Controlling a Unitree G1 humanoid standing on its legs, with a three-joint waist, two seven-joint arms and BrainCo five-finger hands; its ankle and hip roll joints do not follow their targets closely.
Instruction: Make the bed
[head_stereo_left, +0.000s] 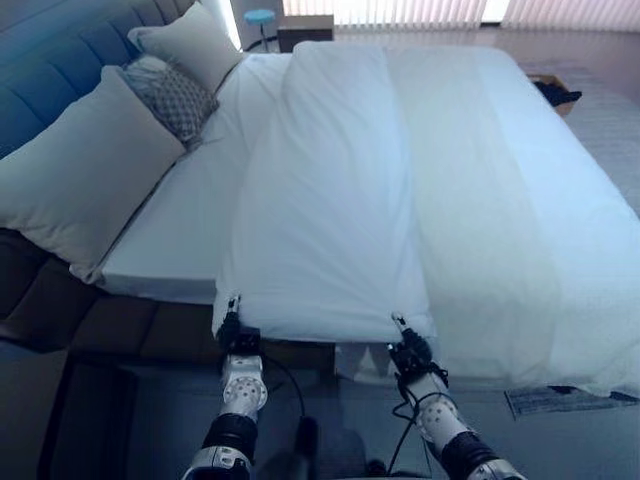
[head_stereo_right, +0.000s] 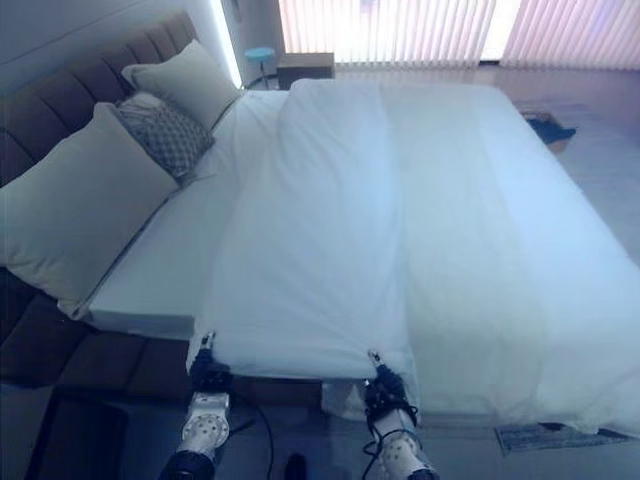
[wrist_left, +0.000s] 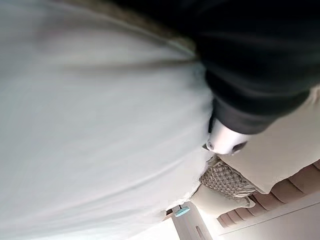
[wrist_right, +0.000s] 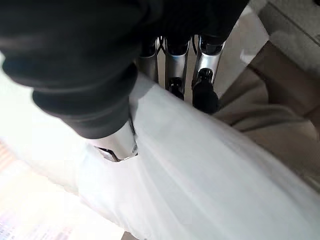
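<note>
In the right wrist view the right hand (wrist_right: 150, 75) curls its fingers (wrist_right: 205, 90) and thumb around the white duvet (head_stereo_left: 340, 200) edge. The left hand (head_stereo_left: 232, 328) grips the duvet's other near corner, fingers hidden. The duvet lies folded across the bed (head_stereo_left: 180, 240), beside three pillows (head_stereo_left: 80, 180).

You're looking toward bright vertical blinds (head_stereo_right: 400, 30) along the far wall, a dark nightstand (head_stereo_right: 305, 68) beneath them, and a padded headboard (head_stereo_right: 60, 120) on the left.
</note>
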